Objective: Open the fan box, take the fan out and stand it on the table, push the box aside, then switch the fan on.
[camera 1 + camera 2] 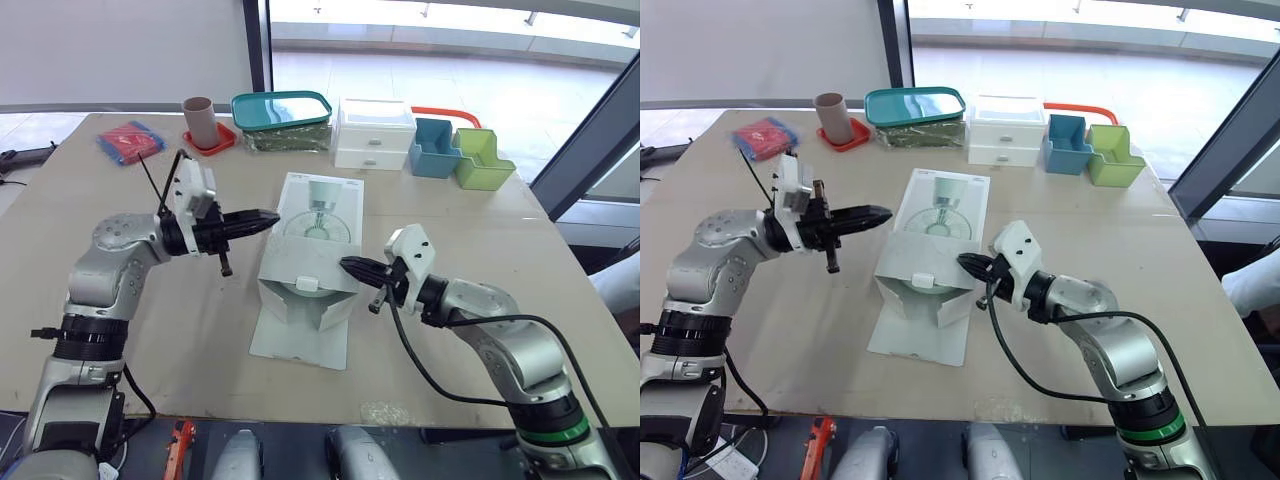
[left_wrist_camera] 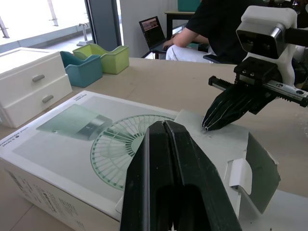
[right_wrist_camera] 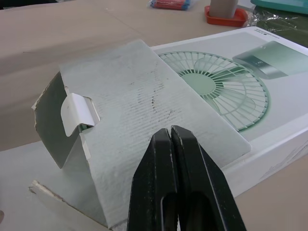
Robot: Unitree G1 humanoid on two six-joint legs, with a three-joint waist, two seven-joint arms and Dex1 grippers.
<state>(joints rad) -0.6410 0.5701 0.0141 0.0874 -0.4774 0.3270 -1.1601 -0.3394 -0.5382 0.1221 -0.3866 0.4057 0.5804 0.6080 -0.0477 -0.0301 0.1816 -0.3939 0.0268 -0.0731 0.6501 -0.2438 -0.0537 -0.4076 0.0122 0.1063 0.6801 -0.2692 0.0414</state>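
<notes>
Left gripper [image 1: 272, 216] closed, empty, beside the fan box [image 1: 322, 198]; right gripper [image 1: 346, 264] closed, tip against its folded-back flap [image 1: 306, 262].

A pale beige counter [image 1: 480, 230] fills the scene. At its middle lies a white fan box [image 1: 318, 215], flat, printed with a green fan. The box's near end is open, and one long flap [image 1: 300, 340] lies spread on the counter.

Along the far edge sit, from the left:
- a red and blue packet [image 1: 130, 142]
- a red coaster [image 1: 222, 142] carrying an upright brown cup [image 1: 198, 120]
- a teal tray [image 1: 282, 110] with a dark green packet [image 1: 290, 140] against its near side
- a white two-drawer unit [image 1: 374, 135]
- a blue bin [image 1: 433, 148] touching a green bin [image 1: 480, 160]

A scrap of clear plastic [image 1: 383, 411] lies near the front edge.
</notes>
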